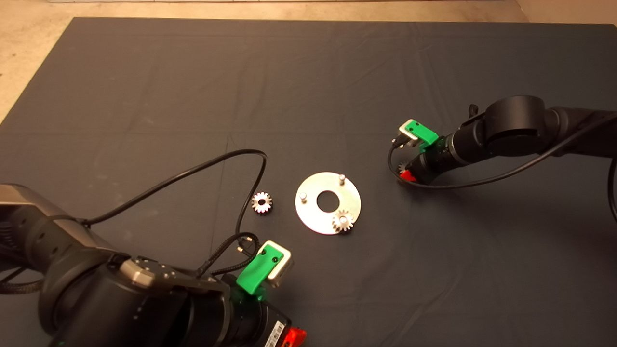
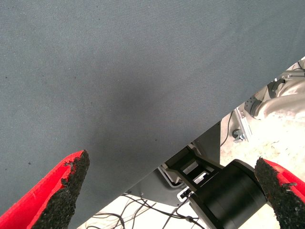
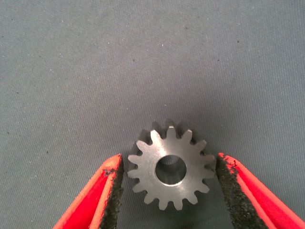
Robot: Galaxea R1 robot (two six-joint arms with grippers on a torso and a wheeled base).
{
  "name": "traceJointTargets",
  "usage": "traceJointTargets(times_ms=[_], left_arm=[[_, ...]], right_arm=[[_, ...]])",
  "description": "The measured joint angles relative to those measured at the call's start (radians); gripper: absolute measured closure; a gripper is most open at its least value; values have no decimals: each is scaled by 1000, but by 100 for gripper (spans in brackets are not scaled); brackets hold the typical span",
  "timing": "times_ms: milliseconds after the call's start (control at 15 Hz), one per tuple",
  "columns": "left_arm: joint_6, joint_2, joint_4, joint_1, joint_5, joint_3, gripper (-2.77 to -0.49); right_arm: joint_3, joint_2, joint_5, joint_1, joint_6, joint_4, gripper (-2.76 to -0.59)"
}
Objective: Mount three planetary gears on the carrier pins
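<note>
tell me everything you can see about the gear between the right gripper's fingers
The gear is a small spur gear of grey-silver metal with a ring of blunt teeth and a round centre bore. It lies flat on the dark mat, to the right of the disc and off its pins. The right gripper straddles it, one black pad on each side with slim gaps showing, so it looks bracketed rather than clamped. In the head view only a toothed sliver shows beside the red fingers.

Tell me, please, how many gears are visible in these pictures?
3. One gear sits on a pin of the disc. One lies on the mat beside the disc. One lies between the right gripper's fingers.
</note>
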Motion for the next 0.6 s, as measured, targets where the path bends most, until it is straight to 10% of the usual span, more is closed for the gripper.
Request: traceJointTargets(times_ms=[600], left_arm=[[0, 0, 0, 0, 0, 0, -250]], right_arm=[[0, 0, 0, 0, 0, 2, -111]])
